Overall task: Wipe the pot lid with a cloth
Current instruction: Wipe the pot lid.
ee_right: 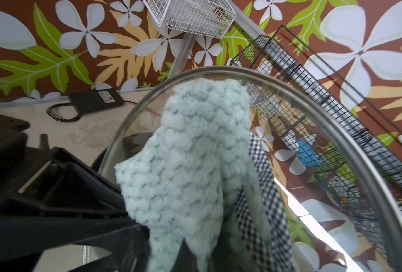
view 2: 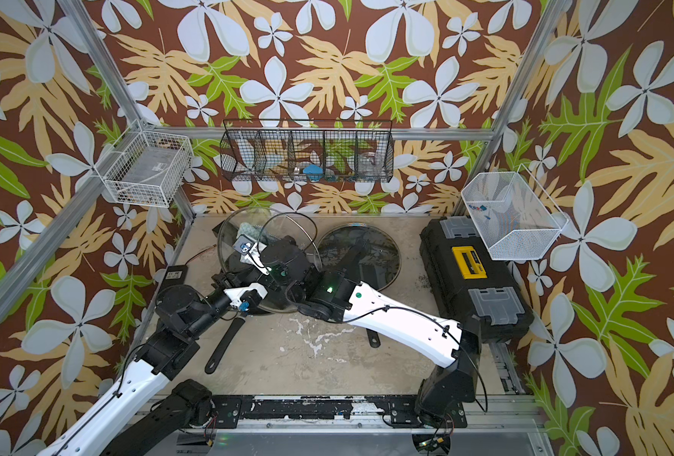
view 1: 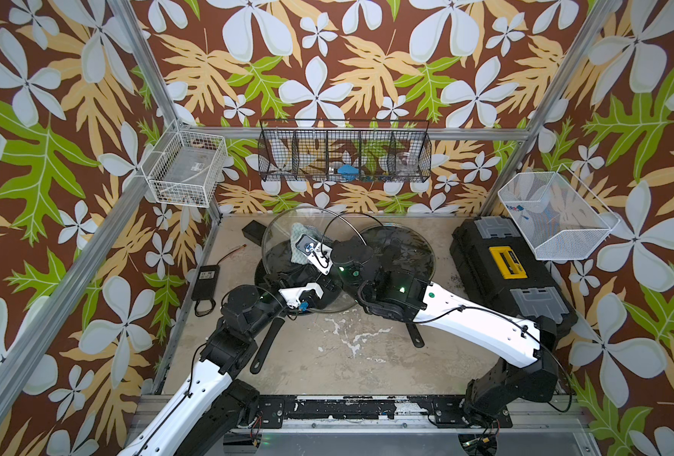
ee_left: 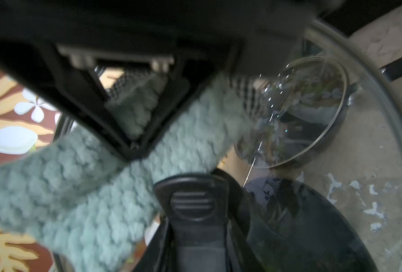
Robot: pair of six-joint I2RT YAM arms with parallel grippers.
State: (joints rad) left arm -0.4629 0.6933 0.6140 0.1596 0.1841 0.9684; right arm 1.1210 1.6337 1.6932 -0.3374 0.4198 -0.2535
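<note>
The pot lid point(view 1: 278, 231) is clear glass with a metal rim and stands tilted up at the back middle of the table. My left gripper point(view 1: 278, 278) is shut on the lid's black knob point(ee_left: 195, 205). The cloth point(view 1: 298, 231), pale teal and nubby with a checked backing point(ee_right: 266, 200), lies against the glass. My right gripper point(view 1: 303, 239) is shut on the cloth and presses it to the lid. In the left wrist view its black fingers point(ee_left: 115, 131) show in front of the glass, pinching the cloth point(ee_left: 77, 188). In the right wrist view the cloth point(ee_right: 195, 153) covers the jaws, with the lid rim point(ee_right: 336, 131) arcing around it.
A second glass lid point(view 1: 406, 244) rests on a dark pan at the back right. Below the raised lid another pan's long handle point(view 1: 266, 343) points toward the front. A black toolbox point(view 1: 505, 268) stands right, a power adapter point(view 1: 205, 282) left. Wire baskets point(view 1: 343, 152) hang on the walls.
</note>
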